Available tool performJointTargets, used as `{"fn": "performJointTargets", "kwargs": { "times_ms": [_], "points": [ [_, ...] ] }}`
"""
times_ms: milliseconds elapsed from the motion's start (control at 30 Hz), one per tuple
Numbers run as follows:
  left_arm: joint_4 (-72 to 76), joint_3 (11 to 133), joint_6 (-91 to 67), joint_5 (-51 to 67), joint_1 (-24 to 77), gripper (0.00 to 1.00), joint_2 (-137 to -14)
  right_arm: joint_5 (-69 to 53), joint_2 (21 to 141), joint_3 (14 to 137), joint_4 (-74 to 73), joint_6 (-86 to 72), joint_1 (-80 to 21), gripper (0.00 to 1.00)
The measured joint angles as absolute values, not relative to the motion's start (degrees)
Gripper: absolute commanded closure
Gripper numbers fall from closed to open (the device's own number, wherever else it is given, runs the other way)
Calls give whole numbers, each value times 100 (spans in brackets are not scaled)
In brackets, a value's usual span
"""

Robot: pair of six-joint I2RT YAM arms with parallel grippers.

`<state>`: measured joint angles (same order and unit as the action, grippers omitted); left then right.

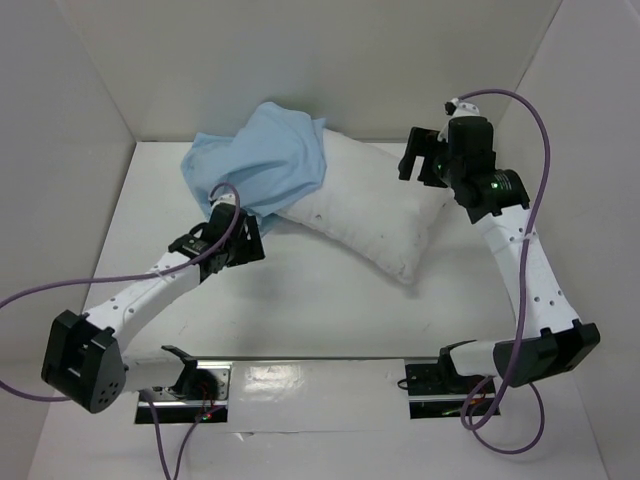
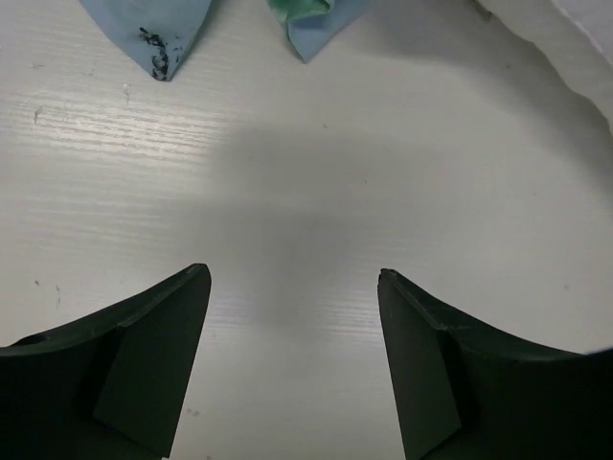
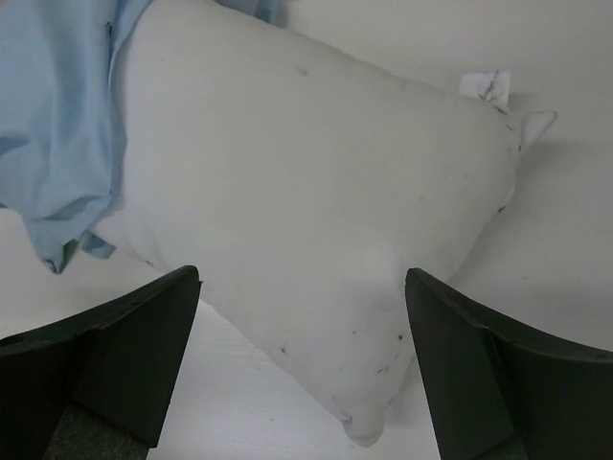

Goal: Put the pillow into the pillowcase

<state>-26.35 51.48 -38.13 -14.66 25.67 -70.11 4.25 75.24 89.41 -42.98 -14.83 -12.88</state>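
Left hand [image 2: 292, 271] and right hand [image 3: 302, 273] both stand wide open

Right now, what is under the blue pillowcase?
The pillowcase lies bunched over the left end of the pillow; the rest sticks out bare to the right. Whether that covered end is inside the sack or merely under it is hidden.

White panels [image 1: 300, 60] stand at the far, left and right edges of the table [image 1: 330, 310], its pale top seemingly wood-grained.
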Motion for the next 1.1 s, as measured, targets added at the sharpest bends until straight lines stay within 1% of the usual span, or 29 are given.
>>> {"fn": "performJointTargets", "kwargs": {
  "times_ms": [67,100,233,400,467,567,700,800,833,867,933,967,1000,1033,1100],
  "points": [
    [-2335,4884,-3983,-1568,2565,12,-7102,550,7531,8925,-4261,-1507,-1382,3],
    [-2078,4770,-4077,-1640,2561,12,-7201,510,7575,8967,-4292,-1479,-1433,1],
    [-869,4495,-4108,-1887,2530,7,-7771,510,8134,9564,-4471,-1299,-1656,1],
    [156,4565,-4075,-1955,2379,7,-9011,832,8613,9668,-4665,-1118,-2231,1],
    [397,4639,-4071,-1946,2298,10,-9413,884,8672,9664,-4783,-1074,-2346,1],
    [829,4685,-4084,-1909,2169,12,-9581,991,8670,9664,-4880,-1052,-2349,1],
    [1219,4862,-4060,-1732,2051,17,-9885,1085,8678,9662,-4921,-1033,-2338,1],
    [1404,5177,-4042,-1584,2012,26,-10219,1092,8687,9660,-4954,-958,-2340,1],
    [1450,5245,-4034,-1542,2010,34,-10294,1063,8711,9660,-4976,-917,-2349,1],
    [1470,5312,-4027,-1487,2005,39,-10357,1037,8744,9660,-5011,-854,-2377,1],
    [1492,5374,-4049,-1437,2005,58,-10422,978,8884,9662,-5155,-716,-2506,1],
    [1498,5376,-4038,-1411,2005,83,-10429,967,8973,9657,-5242,-666,-2606,1],
    [1503,5376,-4069,-1387,2005,95,-10427,980,9091,9603,-5325,-615,-2751,1],
    [1525,5376,-4064,-1363,2005,100,-10427,987,9170,9507,-5363,-591,-2875,1],
    [1531,5380,-4016,-1304,2005,100,-10427,1024,9299,9203,-5457,-589,-3155,1]
  ]
}}
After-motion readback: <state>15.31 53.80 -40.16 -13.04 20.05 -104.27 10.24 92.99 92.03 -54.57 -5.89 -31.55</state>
